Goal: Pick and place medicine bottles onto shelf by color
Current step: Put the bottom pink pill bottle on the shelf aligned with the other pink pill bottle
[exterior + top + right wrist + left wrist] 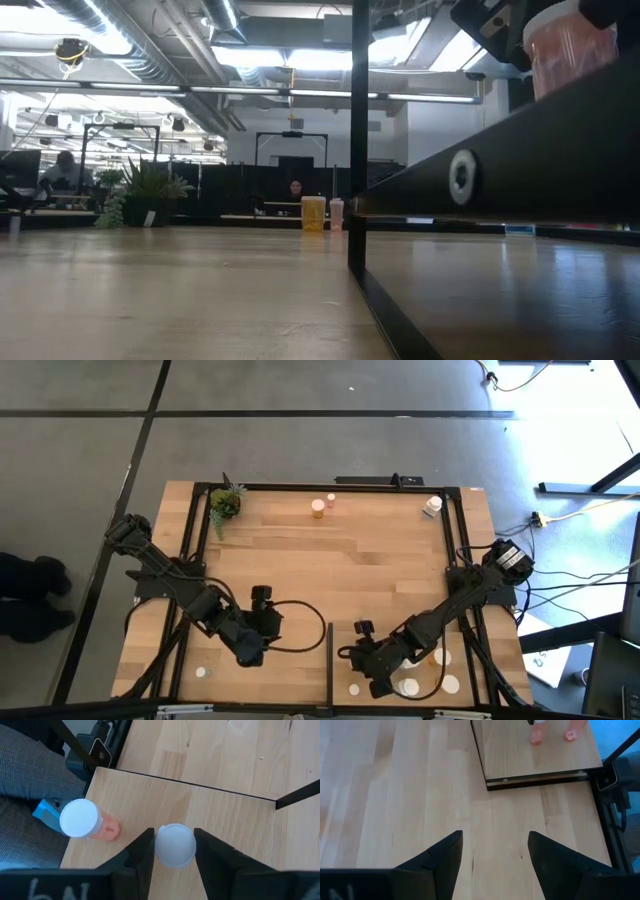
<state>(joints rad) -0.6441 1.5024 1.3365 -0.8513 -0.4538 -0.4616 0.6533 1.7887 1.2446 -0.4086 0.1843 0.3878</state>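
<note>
At lower left of the high view our left gripper [250, 654] hangs over bare tabletop, fingers spread wide and empty. Moving right, the shelf [220, 815] fills the lower right, its black strip [329, 660] marking the left edge. There our right gripper [174, 851] flanks a white-capped bottle [174, 845] standing upright; we cannot tell whether it grips. A pink bottle [82, 820] stands just beside, toward the shelf's outer edge, so open room lies toward the strip. Three bottles [318, 508] wait at the table's top, two of them close together.
</note>
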